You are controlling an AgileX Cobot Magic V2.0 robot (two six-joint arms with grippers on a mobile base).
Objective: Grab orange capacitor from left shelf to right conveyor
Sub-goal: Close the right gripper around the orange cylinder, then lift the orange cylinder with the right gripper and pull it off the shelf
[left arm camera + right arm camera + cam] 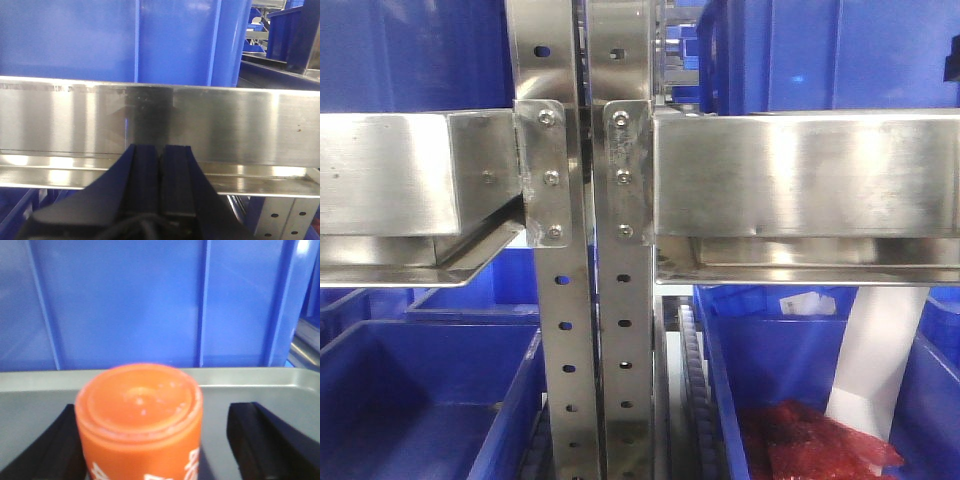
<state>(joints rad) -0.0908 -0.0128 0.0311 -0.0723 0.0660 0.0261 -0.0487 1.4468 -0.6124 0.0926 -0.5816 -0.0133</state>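
The orange capacitor point(139, 440) stands upright on a grey metal surface point(250, 385), close to the lens in the right wrist view, with white numerals partly showing on its side. My right gripper point(157, 412) is open around it. Its left finger point(55, 445) is next to the cylinder and its right finger point(260, 435) stands well apart from it. My left gripper point(160, 150) is shut with nothing between its pads and points at a steel shelf rail point(240, 125). The right conveyor is out of view, and only a bit of my right gripper shows at the right edge of the front view.
Two perforated steel uprights point(590, 330) divide the rack. Steel shelf rails point(800, 175) run left and right. Blue bins point(420, 400) sit above and below. The lower right bin holds red bagged items point(810, 440) and a white sheet point(880, 350). A blue bin wall point(150, 305) stands behind the capacitor.
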